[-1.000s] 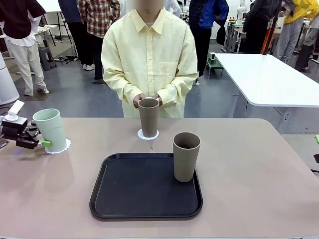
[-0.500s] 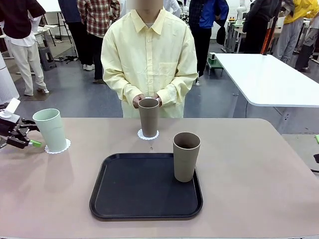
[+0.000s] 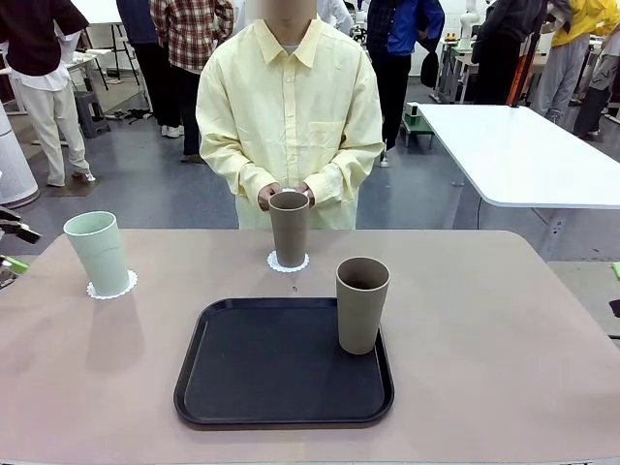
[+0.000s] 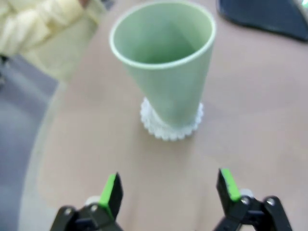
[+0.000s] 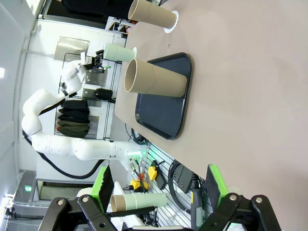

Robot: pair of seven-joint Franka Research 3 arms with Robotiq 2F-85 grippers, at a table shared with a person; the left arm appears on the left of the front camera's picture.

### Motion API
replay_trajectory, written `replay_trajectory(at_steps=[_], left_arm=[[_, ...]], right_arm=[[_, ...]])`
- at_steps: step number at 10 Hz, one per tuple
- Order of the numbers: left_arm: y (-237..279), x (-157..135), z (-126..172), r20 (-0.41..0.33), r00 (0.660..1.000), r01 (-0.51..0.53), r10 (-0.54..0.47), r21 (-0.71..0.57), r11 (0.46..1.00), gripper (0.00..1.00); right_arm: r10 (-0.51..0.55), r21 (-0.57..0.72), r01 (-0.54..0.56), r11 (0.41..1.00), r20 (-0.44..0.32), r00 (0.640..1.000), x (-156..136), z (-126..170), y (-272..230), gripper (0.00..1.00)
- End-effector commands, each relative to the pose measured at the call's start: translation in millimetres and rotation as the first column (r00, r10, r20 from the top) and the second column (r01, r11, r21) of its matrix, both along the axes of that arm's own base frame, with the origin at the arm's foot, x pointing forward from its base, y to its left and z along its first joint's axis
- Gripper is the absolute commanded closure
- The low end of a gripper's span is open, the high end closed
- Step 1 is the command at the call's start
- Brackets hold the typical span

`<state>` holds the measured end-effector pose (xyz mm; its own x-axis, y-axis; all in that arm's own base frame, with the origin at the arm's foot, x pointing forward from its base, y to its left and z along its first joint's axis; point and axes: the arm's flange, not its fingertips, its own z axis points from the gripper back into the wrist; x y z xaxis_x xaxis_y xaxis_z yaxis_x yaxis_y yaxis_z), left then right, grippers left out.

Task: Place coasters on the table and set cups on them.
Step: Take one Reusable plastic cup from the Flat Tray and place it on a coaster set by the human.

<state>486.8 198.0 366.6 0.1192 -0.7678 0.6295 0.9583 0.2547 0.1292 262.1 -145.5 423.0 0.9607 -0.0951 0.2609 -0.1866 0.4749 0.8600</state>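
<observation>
Nearest: right gripper [image 5: 159, 187], jaws spread wide, nothing between, well apart from every cup.
Then black rounded-rectangle tray [image 3: 252, 387] on the matte pinkish-beige table [image 3: 504, 329], with a tall taupe-brown handleless tumbler [image 3: 361, 305] upright at its right side, directly on the tray.
Further left: pale mint green tumbler [image 3: 99, 252] upright, centred on a small white scalloped paper coaster [image 3: 124, 287] on the table.
Change here: left gripper [image 3: 12, 248] just beside that cup a second ago, now well apart at the picture's left edge, green pads spread, empty. No shift of cup or coaster. Reads as release complete, placement holding.
Far side: second taupe-brown tumbler [image 3: 289, 229] on its own white scalloped coaster [image 3: 274, 262], person's hands [image 3: 268, 197] close behind the rim; touching or not, can't tell.
Judging by layout: two of three done. Still to go: tray cup, with a coaster down on the table first.
</observation>
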Motion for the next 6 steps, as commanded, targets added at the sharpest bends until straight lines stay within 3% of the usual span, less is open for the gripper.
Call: replay_trajectory(at_steps=[1,3,6], left_arm=[[-26,-41,43,-0.063,0.992,-0.108,0.114,0.081,0.991,0.00],[-46,-64,83,-0.045,0.981,-0.181,0.188,0.121,0.976,0.00],[-83,-97,126,-0.083,0.972,-0.202,0.221,0.192,0.960,0.00]], right_arm=[[0.000,0.017,0.000,1.000,0.016,1.000,2,0,0,0.00],[0.000,0.017,0.000,1.000,0.016,1.000,2,0,0,0.00],[0.000,0.017,0.000,1.000,0.016,1.000,2,0,0,0.00]])
